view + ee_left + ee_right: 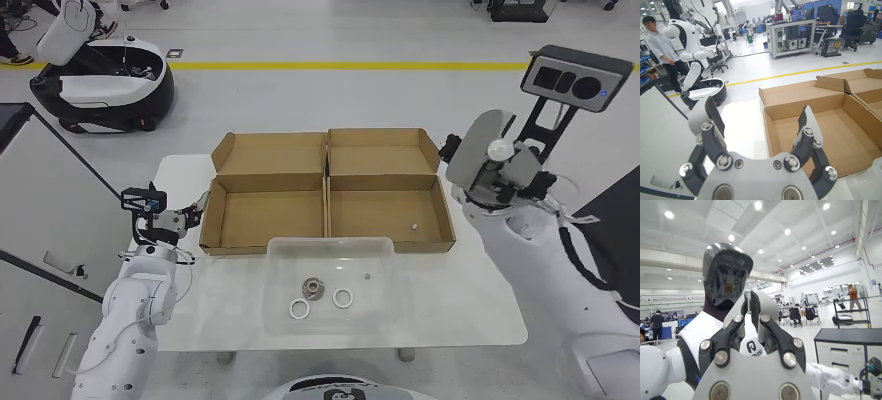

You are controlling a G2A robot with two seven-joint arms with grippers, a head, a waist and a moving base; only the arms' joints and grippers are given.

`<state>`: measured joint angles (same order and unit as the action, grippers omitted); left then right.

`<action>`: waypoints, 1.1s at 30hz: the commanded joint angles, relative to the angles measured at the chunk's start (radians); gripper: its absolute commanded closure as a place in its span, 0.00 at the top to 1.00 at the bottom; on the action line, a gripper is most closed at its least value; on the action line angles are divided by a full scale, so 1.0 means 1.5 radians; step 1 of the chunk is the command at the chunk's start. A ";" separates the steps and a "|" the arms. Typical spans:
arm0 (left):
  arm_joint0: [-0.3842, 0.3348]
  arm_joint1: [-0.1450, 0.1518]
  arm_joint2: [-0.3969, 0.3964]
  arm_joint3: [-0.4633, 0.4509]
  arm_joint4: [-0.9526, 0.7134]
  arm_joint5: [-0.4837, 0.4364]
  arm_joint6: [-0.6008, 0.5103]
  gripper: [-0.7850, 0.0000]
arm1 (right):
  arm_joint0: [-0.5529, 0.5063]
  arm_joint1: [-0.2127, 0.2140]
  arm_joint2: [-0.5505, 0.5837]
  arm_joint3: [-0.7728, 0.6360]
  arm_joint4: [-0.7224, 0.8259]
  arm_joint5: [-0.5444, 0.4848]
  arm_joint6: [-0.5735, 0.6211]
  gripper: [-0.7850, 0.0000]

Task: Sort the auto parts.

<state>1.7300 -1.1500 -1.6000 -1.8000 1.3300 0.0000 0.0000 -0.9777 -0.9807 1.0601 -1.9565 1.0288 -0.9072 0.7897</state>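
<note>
A clear tray at the table's front centre holds two white rings, a metal hub and a tiny piece. Behind it stand two open cardboard boxes side by side: the left box is bare, and the right box has one small part near its front right corner. My left gripper is open with nothing in it, just off the left box's outer wall. My right gripper is raised off the table's right side, shut on a threaded bolt.
The white table has bare surface to the right of the tray and along its left edge. Another robot on a wheeled base stands on the floor behind the table. A grey-and-black camera on a bracket is fixed to my right wrist.
</note>
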 commanded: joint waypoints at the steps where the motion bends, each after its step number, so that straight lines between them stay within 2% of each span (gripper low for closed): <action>1: 0.000 0.000 0.000 0.000 0.000 0.000 0.000 1.00 | -0.004 -0.004 0.003 -0.002 0.021 -0.007 -0.004 0.00; 7: 0.000 0.000 0.000 0.000 0.000 0.000 0.000 1.00 | -0.008 -0.012 0.013 0.004 0.029 0.000 0.007 0.00; 22: 0.000 0.000 0.000 0.000 0.000 0.000 0.000 1.00 | -0.017 -0.016 0.065 0.009 -0.131 0.096 0.055 0.00; 33: 0.000 0.000 0.000 0.000 0.000 0.000 0.000 1.00 | -0.028 -0.029 0.068 -0.001 -0.070 0.076 0.050 0.00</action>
<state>1.7300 -1.1500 -1.6000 -1.8000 1.3300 0.0000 0.0000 -1.0182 -1.0218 1.1604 -1.9564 0.9095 -0.7893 0.8630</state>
